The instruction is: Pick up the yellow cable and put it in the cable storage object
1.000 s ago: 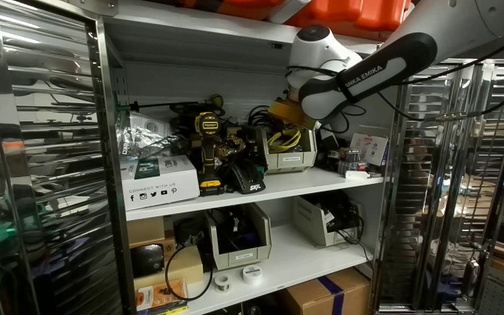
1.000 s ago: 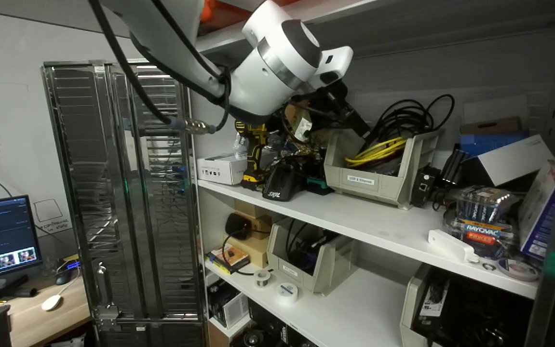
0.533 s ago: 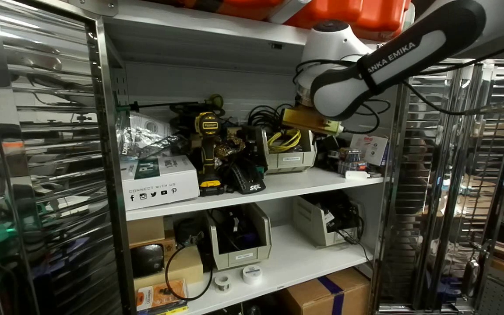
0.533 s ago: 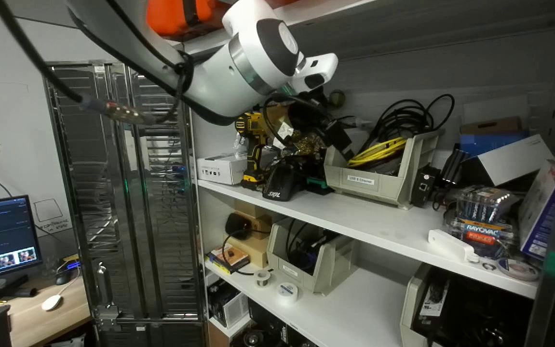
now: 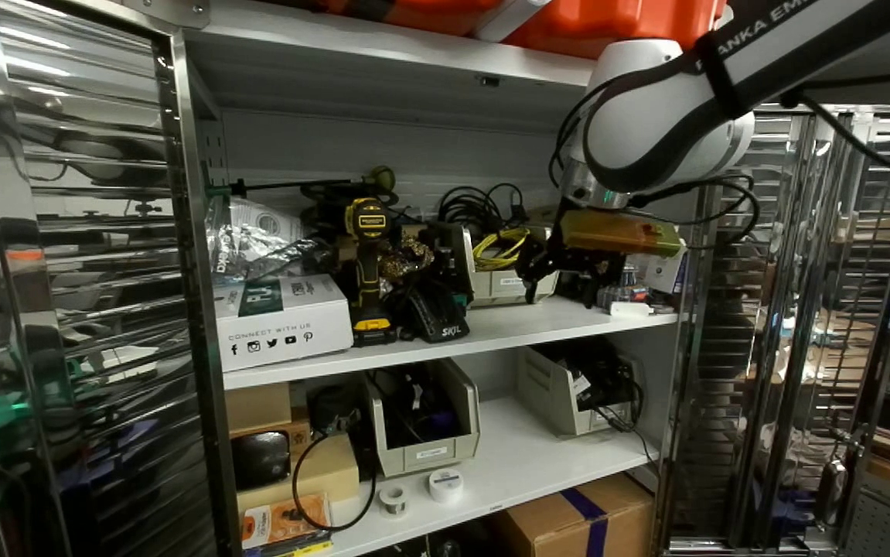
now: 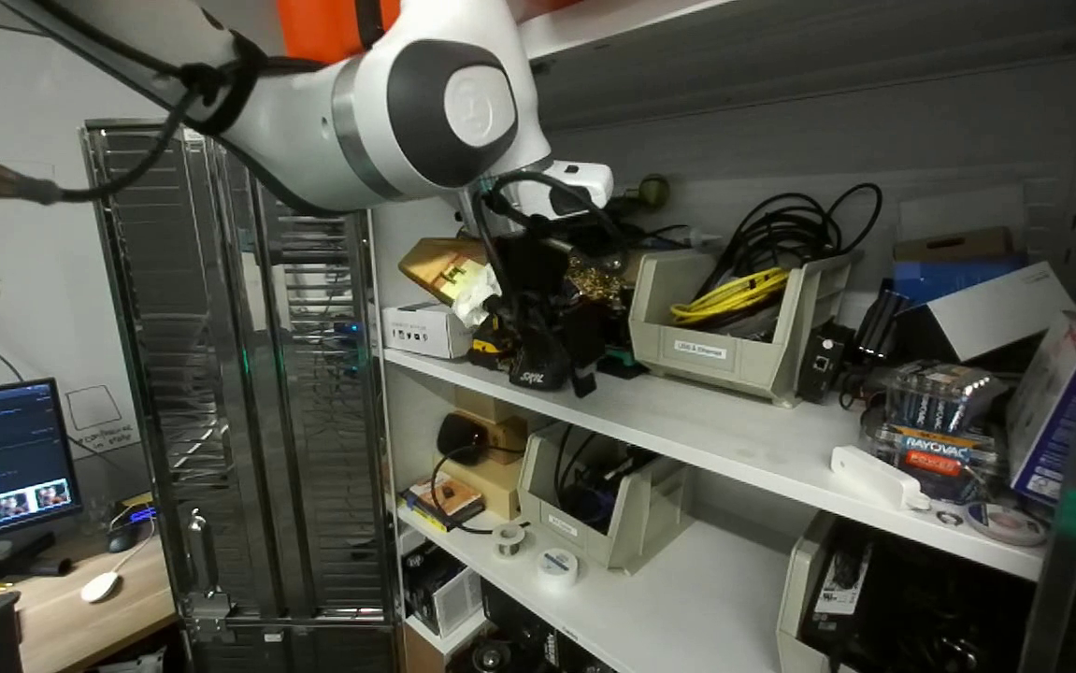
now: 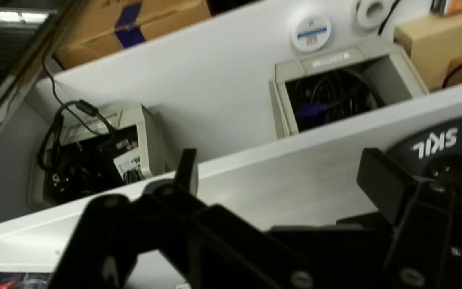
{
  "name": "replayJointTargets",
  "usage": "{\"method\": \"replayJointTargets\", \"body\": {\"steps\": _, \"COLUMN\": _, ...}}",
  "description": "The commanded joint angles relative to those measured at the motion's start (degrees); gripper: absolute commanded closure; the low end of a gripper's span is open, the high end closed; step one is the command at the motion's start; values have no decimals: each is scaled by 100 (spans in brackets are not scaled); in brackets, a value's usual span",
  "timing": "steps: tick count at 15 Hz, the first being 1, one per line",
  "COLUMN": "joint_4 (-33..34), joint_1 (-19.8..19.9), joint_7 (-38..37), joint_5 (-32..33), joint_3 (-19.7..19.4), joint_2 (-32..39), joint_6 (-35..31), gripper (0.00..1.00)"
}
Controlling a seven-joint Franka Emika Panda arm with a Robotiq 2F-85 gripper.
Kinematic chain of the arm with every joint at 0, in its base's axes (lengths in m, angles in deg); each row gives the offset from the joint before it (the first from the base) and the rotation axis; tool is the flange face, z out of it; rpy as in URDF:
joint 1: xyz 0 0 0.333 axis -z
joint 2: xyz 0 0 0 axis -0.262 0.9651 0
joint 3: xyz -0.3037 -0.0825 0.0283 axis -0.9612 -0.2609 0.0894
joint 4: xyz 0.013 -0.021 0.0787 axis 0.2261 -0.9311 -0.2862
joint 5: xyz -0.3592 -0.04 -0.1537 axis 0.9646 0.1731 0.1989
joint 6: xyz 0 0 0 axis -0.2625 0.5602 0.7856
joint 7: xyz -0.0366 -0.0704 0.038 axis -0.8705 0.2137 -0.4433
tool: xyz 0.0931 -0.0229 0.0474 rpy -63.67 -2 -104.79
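The yellow cable (image 5: 502,249) lies coiled in the grey storage bin (image 5: 511,288) on the upper shelf. Both show in both exterior views, with the cable (image 6: 730,296) on top of dark cables and the bin (image 6: 724,363) bearing a "USB & Ethernet" label. My gripper (image 5: 560,295) hangs fingers down in front of the bin, apart from the cable. In an exterior view, the gripper (image 6: 582,379) is left of the bin. In the wrist view, the gripper (image 7: 287,172) is open, with nothing between its fingers. The yellow cable is out of view in the wrist view.
A black SKIL charger (image 5: 435,313), a yellow drill (image 5: 368,263) and a white box (image 5: 282,321) stand left of the bin. Battery packs (image 6: 935,430) lie to its right. The lower shelf holds a cable bin (image 5: 425,452) and another bin (image 5: 580,394). Open cabinet doors flank the shelves.
The arm has drawn back from the bin and the gripper has tilted to point downward, moving right in an exterior view and left in an exterior view. The cable stays in the bin.
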State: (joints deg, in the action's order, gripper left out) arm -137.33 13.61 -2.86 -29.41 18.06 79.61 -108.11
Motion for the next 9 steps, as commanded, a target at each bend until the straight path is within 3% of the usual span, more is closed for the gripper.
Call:
{"method": "replayJointTargets", "body": {"steps": 1, "joint_4": -185, "joint_1": 59, "joint_7": 1034, "joint_5": -554, "joint_3": -68, "joint_2": -691, "joint_6": 1380, "gripper": 0}}
{"method": "replayJointTargets", "body": {"steps": 4, "joint_4": 18, "joint_1": 180, "joint_7": 1212, "joint_5": -308, "joint_3": -90, "joint_2": -961, "joint_6": 2731, "gripper": 0}}
{"method": "replayJointTargets", "body": {"steps": 6, "joint_4": 82, "joint_1": 259, "joint_7": 1253, "joint_5": -180, "joint_3": -82, "joint_2": -1120, "joint_6": 3299, "gripper": 0}}
{"method": "replayJointTargets", "body": {"steps": 7, "joint_4": 121, "joint_1": 281, "joint_7": 1320, "joint_5": -172, "joint_3": -87, "joint_2": -1172, "joint_6": 3527, "gripper": 0}}
{"method": "replayJointTargets", "body": {"steps": 8, "joint_4": 0, "joint_1": 275, "joint_7": 1150, "joint_5": -271, "joint_3": -49, "joint_2": -1034, "joint_6": 3141, "gripper": 0}}
{"method": "replayJointTargets", "body": {"steps": 9, "joint_4": -4, "joint_1": 294, "joint_7": 1164, "joint_5": -271, "joint_3": -51, "joint_2": -1087, "joint_6": 3214, "gripper": 0}}
